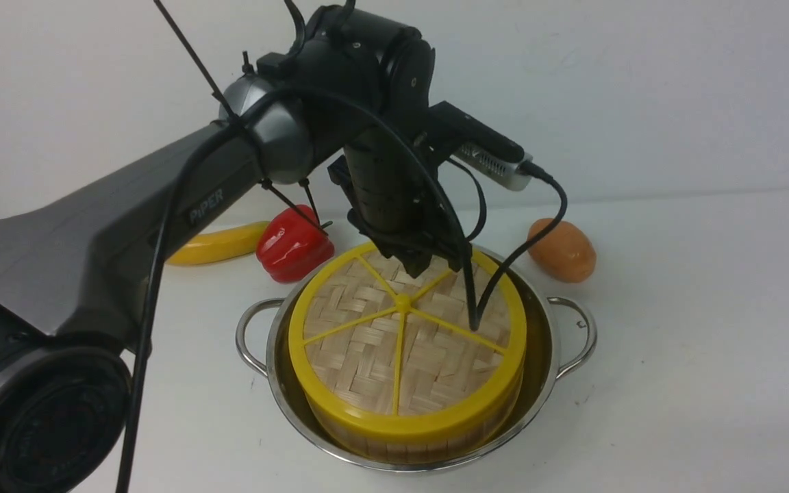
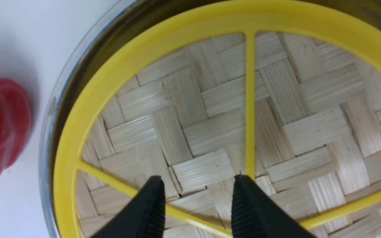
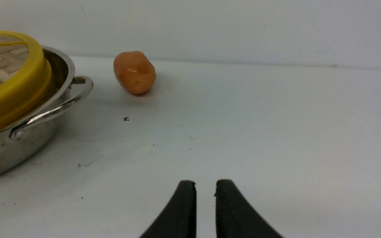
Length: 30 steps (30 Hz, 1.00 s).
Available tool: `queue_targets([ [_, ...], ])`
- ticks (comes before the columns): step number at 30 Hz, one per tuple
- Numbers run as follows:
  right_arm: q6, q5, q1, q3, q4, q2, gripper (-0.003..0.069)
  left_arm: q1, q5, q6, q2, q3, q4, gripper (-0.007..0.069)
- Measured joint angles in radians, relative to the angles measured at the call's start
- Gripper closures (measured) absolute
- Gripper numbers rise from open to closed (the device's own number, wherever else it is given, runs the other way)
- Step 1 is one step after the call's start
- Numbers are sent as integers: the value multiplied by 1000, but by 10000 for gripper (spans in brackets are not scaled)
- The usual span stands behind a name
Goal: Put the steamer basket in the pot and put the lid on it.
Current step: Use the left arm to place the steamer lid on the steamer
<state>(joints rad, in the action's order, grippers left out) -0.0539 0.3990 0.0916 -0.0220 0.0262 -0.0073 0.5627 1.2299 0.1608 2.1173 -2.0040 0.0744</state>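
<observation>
Lid of yellow-rimmed woven bamboo (image 1: 408, 356) looks seated; my left fingers (image 2: 150, 211) are apart, empty, so I'd lift straight up, no drag.

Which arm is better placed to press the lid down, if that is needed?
Left. The left gripper, jaws apart, hangs just above the lid; the right gripper is beside the pot, over the table.

Looks like a lab-type robot test bench. Bare white tabletop (image 1: 709, 397) against a plain white wall (image 1: 641, 82). Cabled black arm (image 1: 114, 233) marked PiPER. One steel pot (image 1: 538, 325). Glossy, plastic-looking foods lie loose: banana (image 1: 220, 244), red pepper (image 1: 293, 246), potato (image 1: 562, 250).
</observation>
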Motion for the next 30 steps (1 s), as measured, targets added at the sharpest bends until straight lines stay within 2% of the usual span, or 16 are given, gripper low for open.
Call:
queue_targets([
  [25,0,0,0,0,0,0,561,0,2,-97,-11,54,24,355],
  [30,0,0,0,0,0,0,559,0,2,-128,-11,54,-23,355],
])
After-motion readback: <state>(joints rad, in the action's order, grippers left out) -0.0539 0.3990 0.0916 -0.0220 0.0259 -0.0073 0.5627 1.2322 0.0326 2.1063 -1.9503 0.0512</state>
